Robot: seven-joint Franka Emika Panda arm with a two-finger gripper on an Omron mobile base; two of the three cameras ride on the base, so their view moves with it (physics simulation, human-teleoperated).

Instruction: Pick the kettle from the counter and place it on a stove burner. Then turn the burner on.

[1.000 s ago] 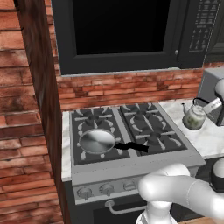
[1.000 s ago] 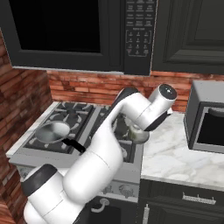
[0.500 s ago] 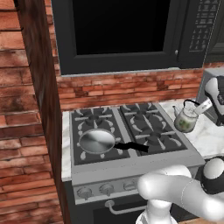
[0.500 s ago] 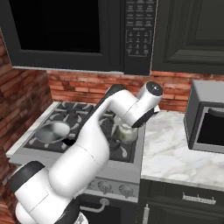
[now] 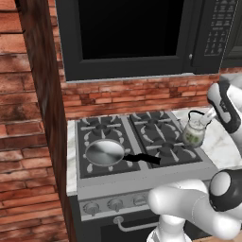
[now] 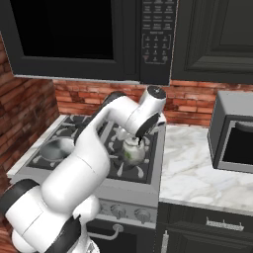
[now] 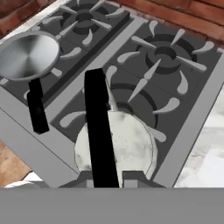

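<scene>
The small pale, green-speckled kettle hangs in the air from its thin black wire handle, with my gripper shut on that handle. It hovers above the right part of the grey stove, over the front right stove burner. From the right base the kettle shows under my hand, above the stove's right side. In the hand view the silvery lid is just below my gripper. The white marble counter lies to the right of the stove.
A steel frying pan with a black handle rests on the front left burner. Round knobs line the stove's front panel. A microwave hangs above, a brick wall stands at the left, and a toaster oven sits on the counter's right.
The gripper has carried the kettle leftward, from above the counter beside the stove to above the stove's right burners. The pan has stayed in place.
</scene>
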